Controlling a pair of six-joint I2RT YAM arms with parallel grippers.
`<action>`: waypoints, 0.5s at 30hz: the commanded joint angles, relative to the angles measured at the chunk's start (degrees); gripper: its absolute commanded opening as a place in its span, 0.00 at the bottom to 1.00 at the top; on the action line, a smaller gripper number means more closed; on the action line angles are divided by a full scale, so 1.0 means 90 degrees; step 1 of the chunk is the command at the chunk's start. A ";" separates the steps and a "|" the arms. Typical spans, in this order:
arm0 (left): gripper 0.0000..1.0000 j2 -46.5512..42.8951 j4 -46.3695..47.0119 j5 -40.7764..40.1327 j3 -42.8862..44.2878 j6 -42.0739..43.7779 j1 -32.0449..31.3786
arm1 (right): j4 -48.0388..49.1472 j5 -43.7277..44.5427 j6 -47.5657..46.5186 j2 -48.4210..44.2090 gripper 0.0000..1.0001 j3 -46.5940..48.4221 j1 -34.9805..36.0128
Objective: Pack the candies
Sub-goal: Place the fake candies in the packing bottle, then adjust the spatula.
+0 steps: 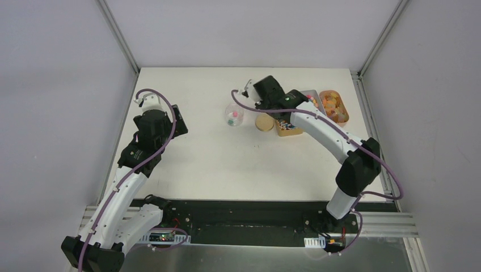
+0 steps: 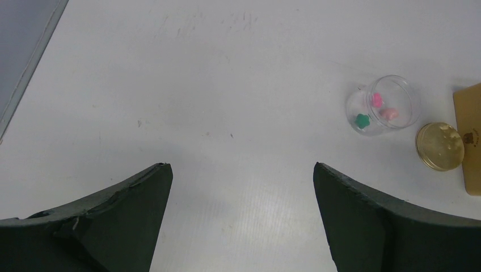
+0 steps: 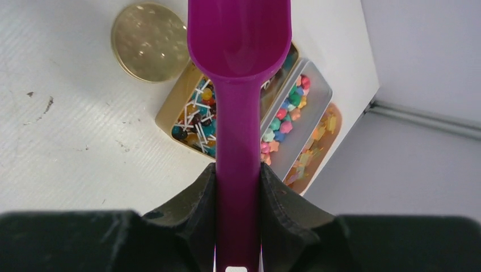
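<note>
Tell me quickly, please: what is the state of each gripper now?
Left gripper: open, holding nothing.
Right gripper: closed on the purple scoop.

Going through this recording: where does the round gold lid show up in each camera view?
Top external: the gold lid lies mid-table, between the clear jar and the gold tray.
Left wrist: far right, below-right of the jar.
Right wrist: top left, left of the purple scoop.
Shared landmark: the gold tray right beside it.
</note>
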 commanded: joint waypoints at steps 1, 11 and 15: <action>0.98 -0.0042 0.0105 0.0019 0.0245 -0.0089 -0.0072 | -0.0440 -0.0767 0.0824 -0.0455 0.00 0.0068 -0.0647; 0.97 0.0057 0.0232 0.0372 0.0190 -0.0041 -0.0068 | -0.1855 -0.1335 0.1906 -0.0287 0.00 0.1077 -0.1672; 0.96 0.0291 0.0638 0.1340 0.0178 -0.0217 -0.0070 | -0.1779 -0.2019 0.1856 -0.0553 0.00 0.0822 -0.1340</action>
